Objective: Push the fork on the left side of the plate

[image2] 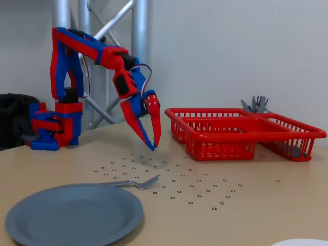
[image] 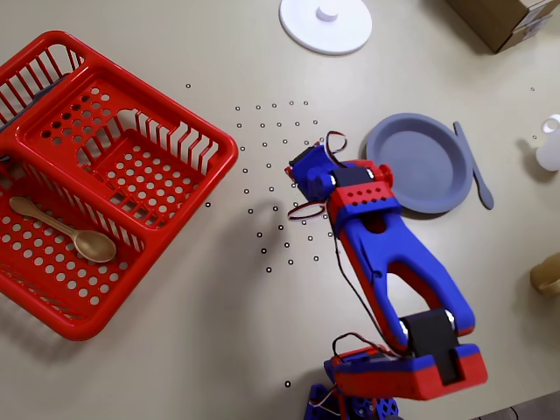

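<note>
My pincer [image2: 152, 146] hangs shut above the table [image2: 256, 195], holding nothing.
In the fixed view the fork [image2: 134, 183] lies just beyond the plate [image2: 72, 212], nearer than my pincer.

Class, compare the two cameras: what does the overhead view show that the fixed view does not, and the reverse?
Only the overhead view shows the wooden spoon in the basket and the knife beside the plate. Only the fixed view shows the fork lying by the plate's rim, and the gripper pointing down. Both show the plate, the red basket and the arm.
</note>
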`<state>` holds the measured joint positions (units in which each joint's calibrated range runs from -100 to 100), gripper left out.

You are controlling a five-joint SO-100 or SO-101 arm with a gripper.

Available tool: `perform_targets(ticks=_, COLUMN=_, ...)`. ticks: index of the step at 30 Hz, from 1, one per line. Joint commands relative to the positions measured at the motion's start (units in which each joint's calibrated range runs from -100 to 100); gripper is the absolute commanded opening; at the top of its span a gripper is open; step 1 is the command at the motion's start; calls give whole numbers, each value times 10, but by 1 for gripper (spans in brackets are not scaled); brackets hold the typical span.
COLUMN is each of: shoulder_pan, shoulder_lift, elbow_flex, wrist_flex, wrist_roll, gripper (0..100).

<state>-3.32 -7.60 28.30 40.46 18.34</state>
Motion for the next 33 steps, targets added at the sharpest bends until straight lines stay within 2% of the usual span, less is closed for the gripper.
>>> perform_targets(ticks=1, shoulder_pan=18, shoulder_lift=-9, elbow_flex=-47, wrist_flex=1, wrist_roll=7, gripper=0)
perform_targets(ticks=11, shoulder_pan=61, shoulder_lift=38, elbow_flex=-56, wrist_flex=1, wrist_roll=35, gripper=0)
perform_targets(ticks=33, shoulder_pan=86, shoulder_lift=161, elbow_flex=-170, wrist_flex=1, wrist_roll=29, gripper=0)
